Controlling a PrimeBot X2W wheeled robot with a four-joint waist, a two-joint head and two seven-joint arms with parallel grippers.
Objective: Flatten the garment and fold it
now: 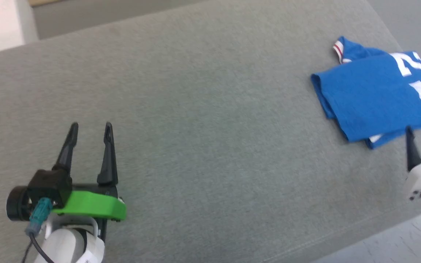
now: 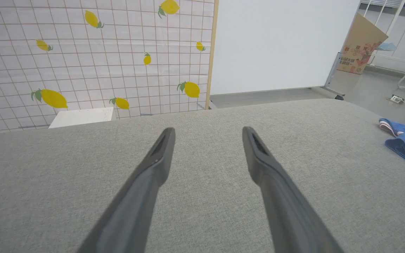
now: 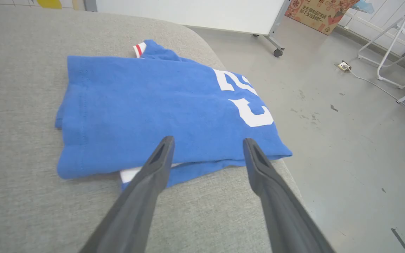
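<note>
Lying folded: one royal-blue jersey T-shirt with white numeral print (image 3: 153,112), a compact, roughly rectangular bundle of several layers on the grey upholstered surface (image 1: 196,109), hard against that surface's right edge.

Condition of fold: top layer smooth and flat. A lower blue layer and a sliver of white sleeve stick out beneath the near edge. A red-striped white trim piece (image 1: 338,47) pokes out at the far corner. Stacked edges are slightly out of line along the left side.

Left gripper (image 1: 91,126): jaws spread apart, nothing between them, over bare fabric toward the surface's left, well apart from the shirt.

Right gripper (image 3: 207,140): jaws spread apart, nothing held, fingertips just beside the bundle's near edge. Whether they touch the cloth cannot be told.

Progress, as a judgement: flattening and folding look essentially complete, with the shirt released. What may remain is only tidying, tucking in the white sliver and the stray trim and squaring the edges.
</note>
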